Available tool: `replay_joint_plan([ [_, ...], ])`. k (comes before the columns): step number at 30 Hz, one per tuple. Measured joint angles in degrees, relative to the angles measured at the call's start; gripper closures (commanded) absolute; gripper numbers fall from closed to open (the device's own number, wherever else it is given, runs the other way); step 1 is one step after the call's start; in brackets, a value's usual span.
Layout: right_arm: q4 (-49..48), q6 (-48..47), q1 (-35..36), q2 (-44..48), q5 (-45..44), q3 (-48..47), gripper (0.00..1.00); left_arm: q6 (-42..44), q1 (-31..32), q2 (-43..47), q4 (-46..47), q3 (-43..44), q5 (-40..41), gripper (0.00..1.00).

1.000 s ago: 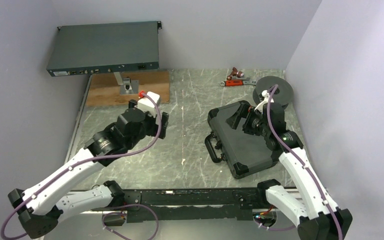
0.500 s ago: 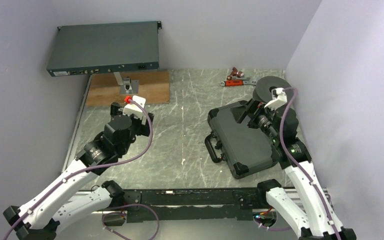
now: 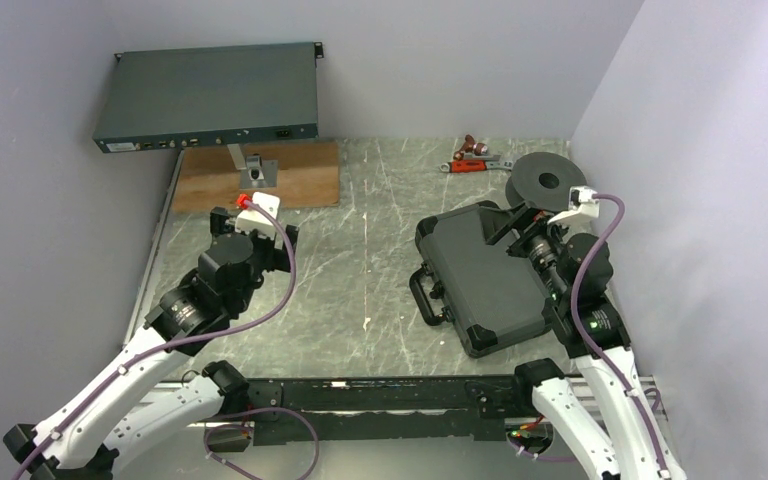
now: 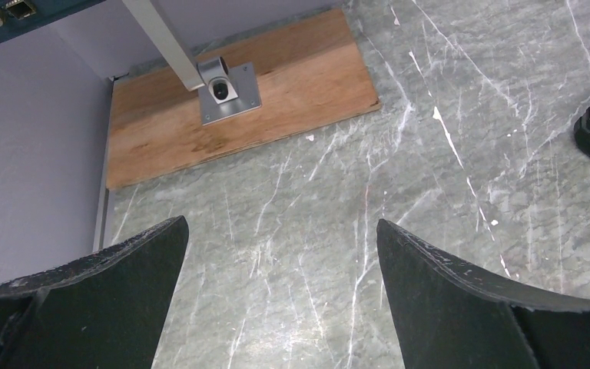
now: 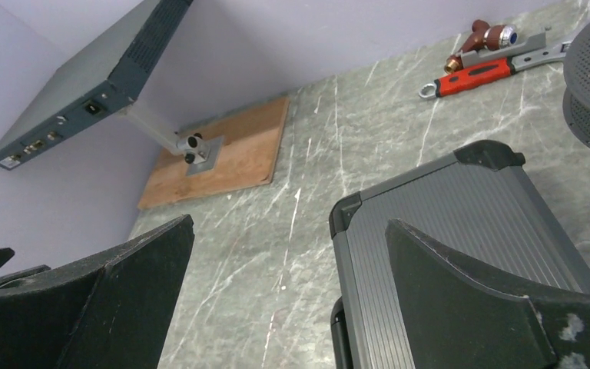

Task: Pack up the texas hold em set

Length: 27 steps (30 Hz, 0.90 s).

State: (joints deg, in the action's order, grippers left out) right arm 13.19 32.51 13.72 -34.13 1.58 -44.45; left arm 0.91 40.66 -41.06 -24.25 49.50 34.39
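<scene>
The black hard case (image 3: 482,282) lies shut on the marble table at the right, its handle (image 3: 425,296) facing left. It also shows in the right wrist view (image 5: 461,207). My right gripper (image 3: 516,219) is open and empty above the case's far right corner; its jaws (image 5: 289,221) stand wide apart. My left gripper (image 3: 256,228) is open and empty over bare table near the wooden board, jaws wide in the left wrist view (image 4: 280,221). Card boxes, chips, discs and the triangle are out of view.
A black ring spool (image 3: 548,178) sits behind the case, by the right wall. A red-handled tool (image 3: 475,163) lies at the back. A wooden board (image 3: 300,175) with a metal stand holds a dark rack unit (image 3: 210,95) at the back left. Walls close three sides.
Both arms have moved. The left gripper moved left and toward the board. The right gripper moved right, off the middle of the case toward its far right corner.
</scene>
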Motion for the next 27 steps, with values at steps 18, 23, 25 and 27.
replay_joint_plan([
  [18, 0.7, -0.8, 0.0, -2.1, -0.2, -0.1, 0.0, 0.0, 0.0, 1.2, -0.2, 0.0, 0.2, 0.0],
  [23, 0.7, -1.1, 0.0, -1.4, -0.2, -0.1, 0.0, 0.0, 0.0, 1.2, -0.3, 0.0, 0.2, 0.0],
  [25, 0.6, -1.4, 0.0, -1.2, -0.2, -0.1, 0.0, 0.0, 0.0, 1.2, -0.4, 0.0, 0.2, 0.0],
  [27, 0.5, -1.7, 0.0, -1.0, -0.2, -0.1, 0.0, 0.0, 0.0, 1.2, -0.4, 0.0, 0.2, 0.0],
])
